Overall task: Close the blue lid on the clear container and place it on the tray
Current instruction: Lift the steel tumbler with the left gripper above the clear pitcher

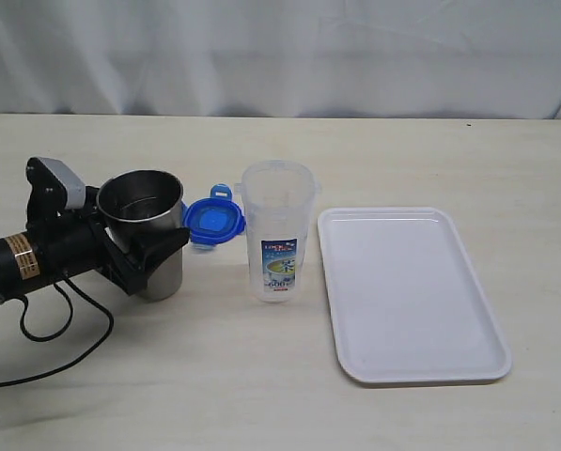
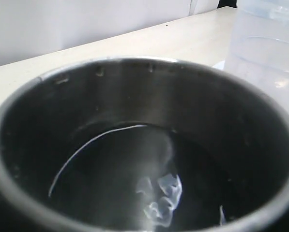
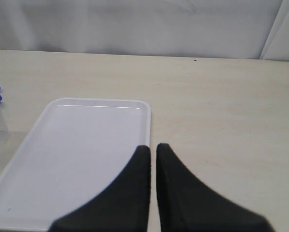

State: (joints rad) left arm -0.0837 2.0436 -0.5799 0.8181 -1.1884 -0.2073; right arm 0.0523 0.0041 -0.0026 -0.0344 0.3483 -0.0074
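The clear container [image 1: 277, 230] stands open and upright mid-table, its label facing front. Behind its left side the blue lid [image 1: 213, 224] sits beside it; whether it rests on the table cannot be told. To the right lies the white tray [image 1: 412, 291], bare. My left gripper [image 1: 172, 225] reaches in from the left, its jaws around a grey steel tumbler [image 1: 153, 230]; the near finger presses the tumbler's wall and the far one is hidden. The tumbler's dark inside [image 2: 134, 121] fills the left wrist view. My right gripper [image 3: 152, 147] hangs shut and empty short of the tray.
A black cable [image 1: 64, 324] trails from the left arm across the front left of the table. A white curtain closes off the back. The container's clear wall [image 2: 265, 48] shows just beyond the tumbler's rim.
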